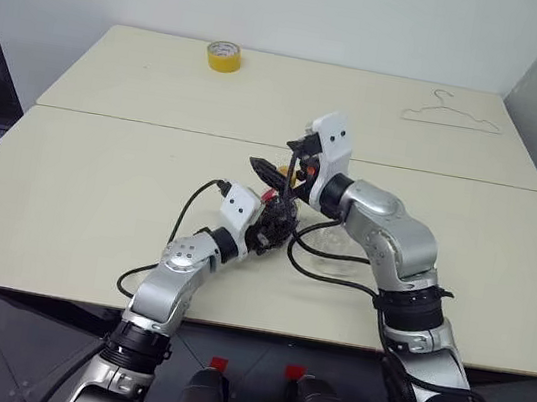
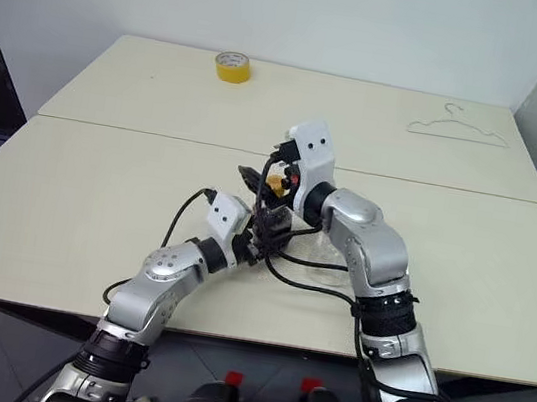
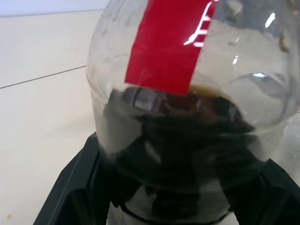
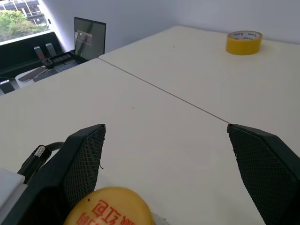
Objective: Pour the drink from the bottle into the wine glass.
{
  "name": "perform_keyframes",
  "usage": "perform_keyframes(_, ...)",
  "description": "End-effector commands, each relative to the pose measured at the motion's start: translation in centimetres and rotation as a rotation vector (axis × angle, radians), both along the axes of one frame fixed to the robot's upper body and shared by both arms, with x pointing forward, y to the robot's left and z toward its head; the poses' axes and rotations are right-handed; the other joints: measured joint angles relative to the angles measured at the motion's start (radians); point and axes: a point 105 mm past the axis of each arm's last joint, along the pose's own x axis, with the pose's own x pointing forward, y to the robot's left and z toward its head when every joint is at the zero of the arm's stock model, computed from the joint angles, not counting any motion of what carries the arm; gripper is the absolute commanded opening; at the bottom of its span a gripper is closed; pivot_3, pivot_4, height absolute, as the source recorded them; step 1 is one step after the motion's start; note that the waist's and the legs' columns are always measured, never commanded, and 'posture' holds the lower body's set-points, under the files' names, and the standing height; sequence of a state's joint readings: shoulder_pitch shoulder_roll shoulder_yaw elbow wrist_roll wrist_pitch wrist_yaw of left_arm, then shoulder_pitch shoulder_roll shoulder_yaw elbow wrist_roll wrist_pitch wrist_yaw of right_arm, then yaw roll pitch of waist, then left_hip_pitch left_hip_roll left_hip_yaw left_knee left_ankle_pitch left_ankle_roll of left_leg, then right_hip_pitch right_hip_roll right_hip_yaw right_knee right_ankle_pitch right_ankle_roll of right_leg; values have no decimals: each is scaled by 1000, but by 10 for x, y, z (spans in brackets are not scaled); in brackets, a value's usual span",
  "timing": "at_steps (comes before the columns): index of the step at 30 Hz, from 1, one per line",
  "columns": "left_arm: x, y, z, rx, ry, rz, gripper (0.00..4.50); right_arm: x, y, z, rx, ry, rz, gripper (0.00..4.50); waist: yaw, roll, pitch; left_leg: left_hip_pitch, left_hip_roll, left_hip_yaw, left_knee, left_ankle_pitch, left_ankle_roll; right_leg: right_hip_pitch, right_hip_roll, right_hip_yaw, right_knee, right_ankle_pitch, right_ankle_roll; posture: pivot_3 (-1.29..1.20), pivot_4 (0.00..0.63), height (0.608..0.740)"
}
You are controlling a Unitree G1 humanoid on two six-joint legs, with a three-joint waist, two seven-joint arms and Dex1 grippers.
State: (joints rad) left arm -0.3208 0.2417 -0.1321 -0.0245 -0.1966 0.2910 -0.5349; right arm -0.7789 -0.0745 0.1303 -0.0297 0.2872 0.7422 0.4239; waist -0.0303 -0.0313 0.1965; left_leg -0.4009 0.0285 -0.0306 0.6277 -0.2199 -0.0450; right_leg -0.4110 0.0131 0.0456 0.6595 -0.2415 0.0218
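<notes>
**Bottle pinched in my left, right spread over its cap**

I am pinching the bottle [image 3: 187,117] in my left end effector [image 1: 275,224], its black fingers [image 3: 75,183] pressing on either side of the rounded body. The drink [image 3: 187,145] is sitting dark in the lower part of the bottle, beneath a red tag [image 3: 168,42]. I am holding it near the middle of the desk [image 1: 97,196], towards the near edge. My right end effector [image 4: 168,178] is hovering just above with its fingers spread wide, and the yellow-orange cap [image 4: 110,206] is lying between them. The wine glass [image 1: 335,243] is standing just right of the bottle. A yellow tape roll [image 1: 223,56] is resting by the far edge, a wire hanger [image 1: 451,114] towards the far right corner.
</notes>
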Motion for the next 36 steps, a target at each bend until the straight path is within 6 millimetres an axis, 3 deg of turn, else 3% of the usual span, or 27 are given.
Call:
perform_keyframes(1,2,10,-17,42,55,22,3093,-1,-21,20,49,-46,-38,4431,0,0,0,0,0,0,0,0,0,0,0,0,0,0,0,0,150,740)
perform_keyframes(20,8,18,-17,63,44,29,3093,-35,-30,27,125,43,126,4431,-5,0,0,1,1,0,0,0,0,0,1,1,1,0,0,0,150,740)
perform_keyframes(26,8,18,-17,64,36,33,3093,-20,-11,32,137,67,39,4431,-8,0,0,1,1,0,0,0,0,0,1,1,2,0,0,0,150,740)
perform_keyframes(36,4,14,-19,61,23,32,3093,-19,22,19,139,131,72,4431,-8,0,0,0,1,0,0,0,0,0,1,1,1,0,0,0,150,740)
